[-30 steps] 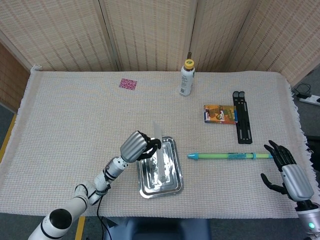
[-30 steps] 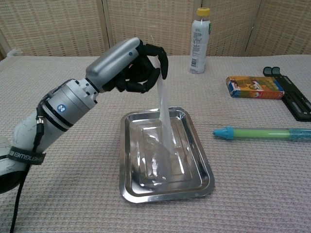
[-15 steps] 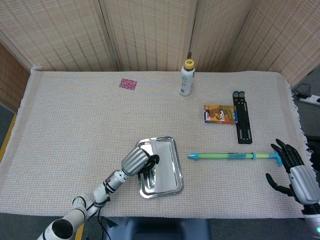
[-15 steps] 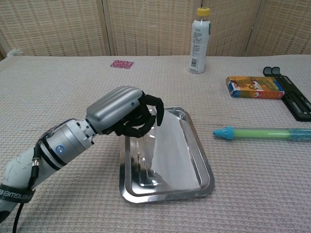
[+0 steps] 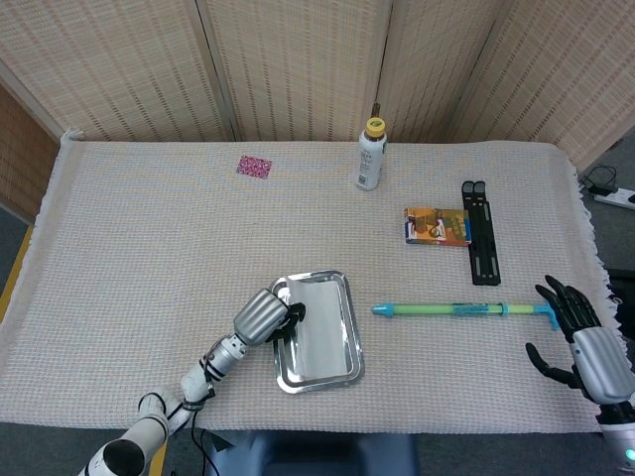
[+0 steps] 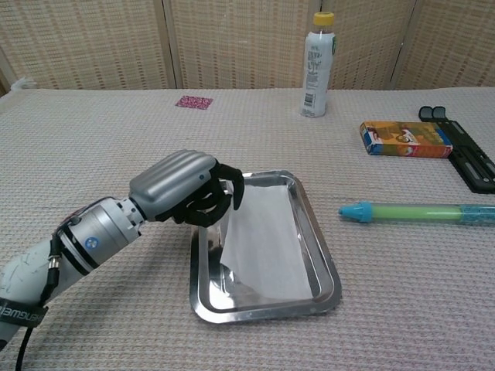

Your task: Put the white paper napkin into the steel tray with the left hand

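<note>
Napkin (image 6: 267,243) flat inside tray (image 6: 325,267), left hand (image 6: 189,189) over rim

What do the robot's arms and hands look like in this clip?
Both hands have silver-grey ribbed backs and black fingers: left hand, right hand. The left arm is white and grey with black rings, a small blue round mark, a black cable and a lettered black band.

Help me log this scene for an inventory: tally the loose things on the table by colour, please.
White: 2, napkin, bottle
Silver: 1, steel tray
Pink: 1, small patch
Orange: 1, box
Black: 1, folded stand
Green-blue: 1, pen
Total: 7
</note>
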Action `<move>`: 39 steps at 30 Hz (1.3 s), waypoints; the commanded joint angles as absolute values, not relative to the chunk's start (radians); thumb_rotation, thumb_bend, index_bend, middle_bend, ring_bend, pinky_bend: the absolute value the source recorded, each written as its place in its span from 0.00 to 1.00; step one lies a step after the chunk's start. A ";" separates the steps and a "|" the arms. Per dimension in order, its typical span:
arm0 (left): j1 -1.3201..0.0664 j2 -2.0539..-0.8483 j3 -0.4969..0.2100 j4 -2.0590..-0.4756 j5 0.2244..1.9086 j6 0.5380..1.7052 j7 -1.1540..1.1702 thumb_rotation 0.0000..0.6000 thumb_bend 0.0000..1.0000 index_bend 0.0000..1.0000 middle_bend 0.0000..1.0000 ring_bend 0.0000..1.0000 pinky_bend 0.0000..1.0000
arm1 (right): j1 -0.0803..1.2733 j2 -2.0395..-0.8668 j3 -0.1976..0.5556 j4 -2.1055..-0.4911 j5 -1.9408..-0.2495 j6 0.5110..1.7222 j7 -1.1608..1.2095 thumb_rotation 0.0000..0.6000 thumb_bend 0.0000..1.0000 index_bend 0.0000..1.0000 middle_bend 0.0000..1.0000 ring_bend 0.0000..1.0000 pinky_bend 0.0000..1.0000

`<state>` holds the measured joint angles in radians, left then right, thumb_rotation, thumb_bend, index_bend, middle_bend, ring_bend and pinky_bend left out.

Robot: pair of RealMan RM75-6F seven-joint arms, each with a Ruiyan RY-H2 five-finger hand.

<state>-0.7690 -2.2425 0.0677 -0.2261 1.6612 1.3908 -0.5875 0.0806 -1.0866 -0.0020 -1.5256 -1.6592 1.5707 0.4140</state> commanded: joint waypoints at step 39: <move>-0.692 -2.008 0.099 -0.448 1.696 1.485 -0.445 1.00 0.27 0.17 1.00 0.97 1.00 | 0.070 -1.089 -0.019 -1.546 -1.712 1.605 0.387 1.00 0.44 0.00 0.00 0.00 0.00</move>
